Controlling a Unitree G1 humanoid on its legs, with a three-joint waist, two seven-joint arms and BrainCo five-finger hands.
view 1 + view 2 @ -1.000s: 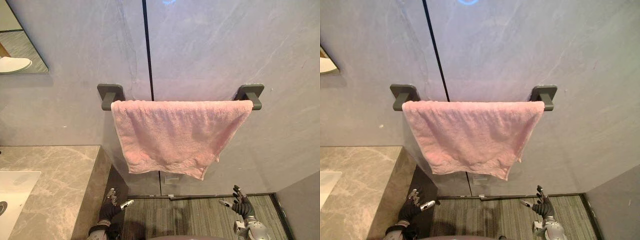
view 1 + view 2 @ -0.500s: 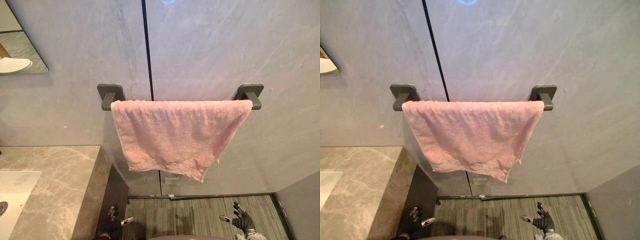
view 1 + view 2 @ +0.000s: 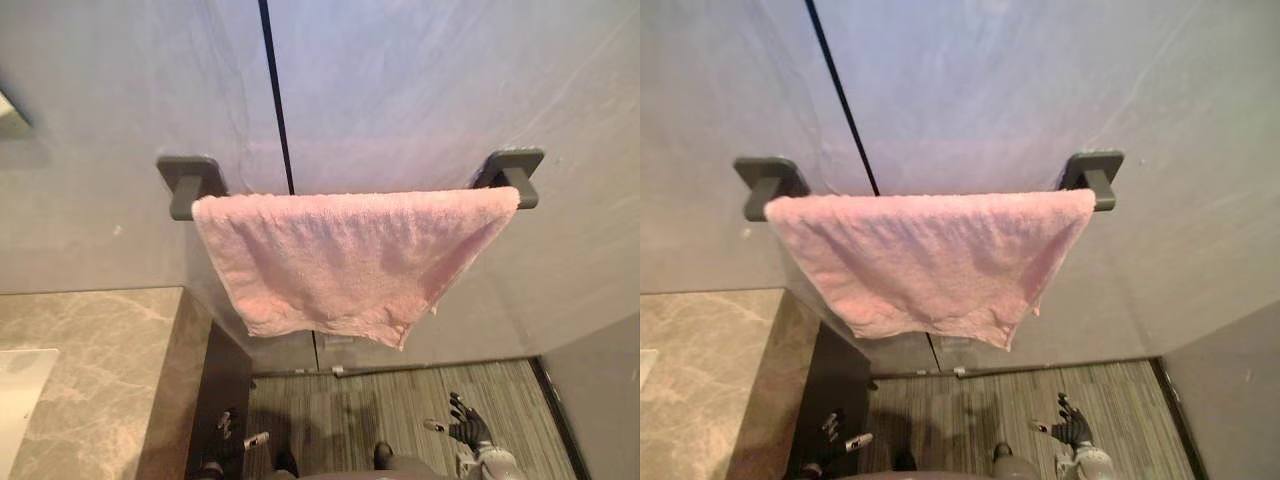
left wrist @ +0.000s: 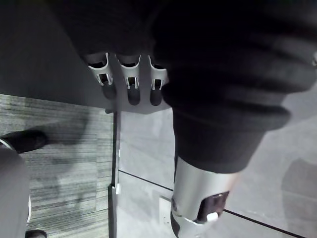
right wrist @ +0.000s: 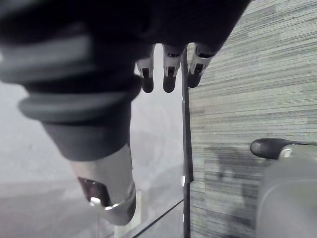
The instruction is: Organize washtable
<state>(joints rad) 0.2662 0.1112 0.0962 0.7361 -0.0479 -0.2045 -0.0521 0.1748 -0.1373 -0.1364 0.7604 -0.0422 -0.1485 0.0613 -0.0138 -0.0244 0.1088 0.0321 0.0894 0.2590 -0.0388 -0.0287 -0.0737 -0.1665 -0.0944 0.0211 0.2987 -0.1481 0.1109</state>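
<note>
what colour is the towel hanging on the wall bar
The towel is plain pale pink, with no pattern; the left eye view shows it best.

The counter point(image 3: 100, 360) stands just left of the left hand point(image 3: 225, 440). Open floor point(image 3: 340, 410) lies between the hands. The towel point(image 3: 345, 265) hangs well above them, with a wall point(image 3: 600, 400) right of the right hand point(image 3: 468, 428).

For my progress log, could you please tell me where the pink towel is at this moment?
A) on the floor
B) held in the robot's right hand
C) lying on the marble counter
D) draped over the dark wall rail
D: the pink towel hangs over the dark wall rail between its two brackets, while the left hand and the right hand are low near the floor, open and empty.
</note>
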